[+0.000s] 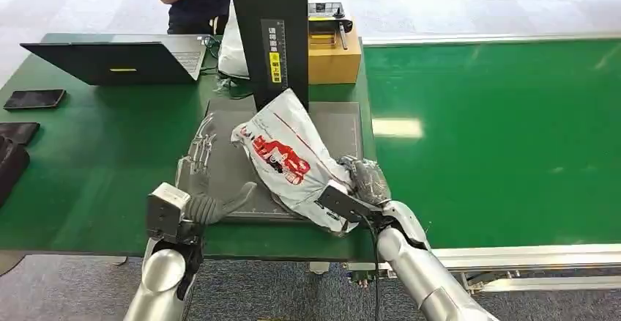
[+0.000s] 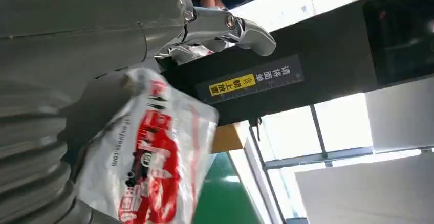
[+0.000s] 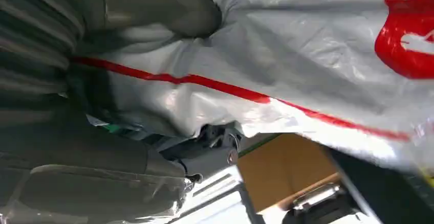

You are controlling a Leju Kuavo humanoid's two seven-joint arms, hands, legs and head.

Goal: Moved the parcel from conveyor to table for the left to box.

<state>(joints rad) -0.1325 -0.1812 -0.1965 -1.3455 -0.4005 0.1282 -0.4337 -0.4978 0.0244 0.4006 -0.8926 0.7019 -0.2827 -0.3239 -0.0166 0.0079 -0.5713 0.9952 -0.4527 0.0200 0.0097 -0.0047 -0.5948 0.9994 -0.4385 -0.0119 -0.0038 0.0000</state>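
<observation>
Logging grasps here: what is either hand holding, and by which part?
The right hand grips the parcel at its lower end. The left hand holds nothing.

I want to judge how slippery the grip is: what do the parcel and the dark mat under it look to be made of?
The parcel: thin grey plastic mailer film, glossy, judging by its wrinkles and sheen under the right hand. The dark mat: probably rubber or matte plastic, flat and dull without glare; its exact material is unclear.

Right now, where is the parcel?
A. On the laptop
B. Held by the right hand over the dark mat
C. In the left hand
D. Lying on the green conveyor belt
B: the right hand grips the parcel above the dark mat; the left hand holds nothing.
</observation>
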